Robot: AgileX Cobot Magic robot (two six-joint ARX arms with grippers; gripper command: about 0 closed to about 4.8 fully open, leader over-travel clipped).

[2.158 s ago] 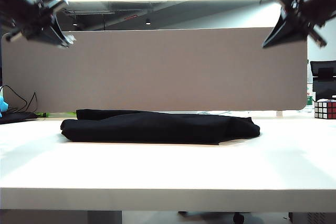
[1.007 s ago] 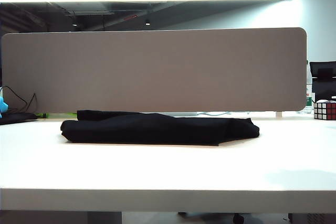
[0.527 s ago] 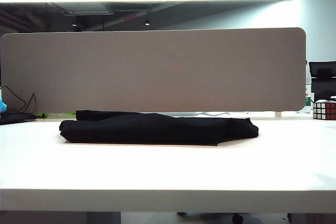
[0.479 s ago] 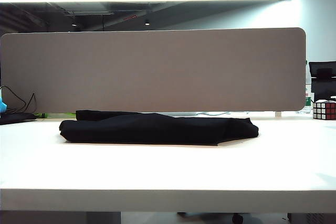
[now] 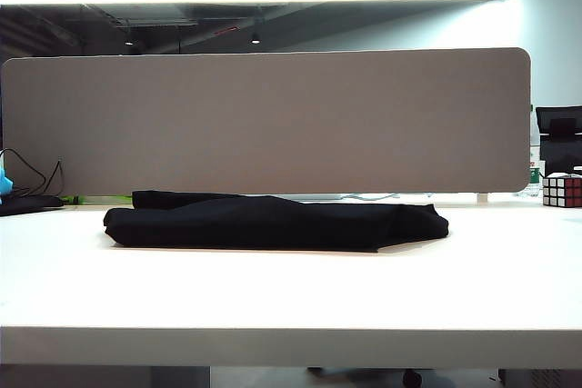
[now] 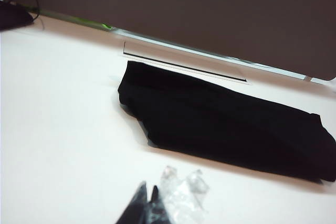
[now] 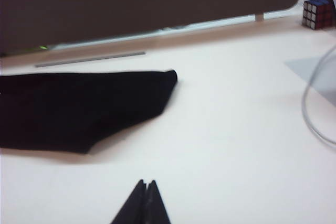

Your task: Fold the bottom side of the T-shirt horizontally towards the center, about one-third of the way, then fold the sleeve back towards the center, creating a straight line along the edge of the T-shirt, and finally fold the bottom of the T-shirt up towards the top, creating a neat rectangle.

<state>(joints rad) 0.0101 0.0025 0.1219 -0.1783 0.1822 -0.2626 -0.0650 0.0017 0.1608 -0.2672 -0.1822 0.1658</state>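
T-shirt fabric, black and folded into a long, low bundle, lies flat on the white table, just in front of the grey partition panel that stands along the table's far side. In the exterior view its left end is rounded and thick, its right end tapers to a blunter fold, and a second layer shows as a thin strip along the back edge near the left end. Which edge is the hem cannot be told from these pictures.

Taking the T-shirt as the landmark and going from left to right in the exterior view: well to its left, at the table's far edge, black cables lie in a tangle beside a small blue object. Well to its right, at the far right of the table, stands a colourful puzzle cube. Neither arm appears in the exterior view.

The left gripper shows only in the left wrist view, raised over bare table on the near side of the T-shirt and apart from it. Its dark fingertips are pressed together, and a crumpled bit of clear film sits just beside them.

The right gripper shows only in the right wrist view, also over bare table on the near side of the T-shirt, towards its tapered end, clear of the cloth. Its two fingers meet in a thin point with nothing between them. The puzzle cube sits far beyond, and a pale cable loops at the edge of that view.
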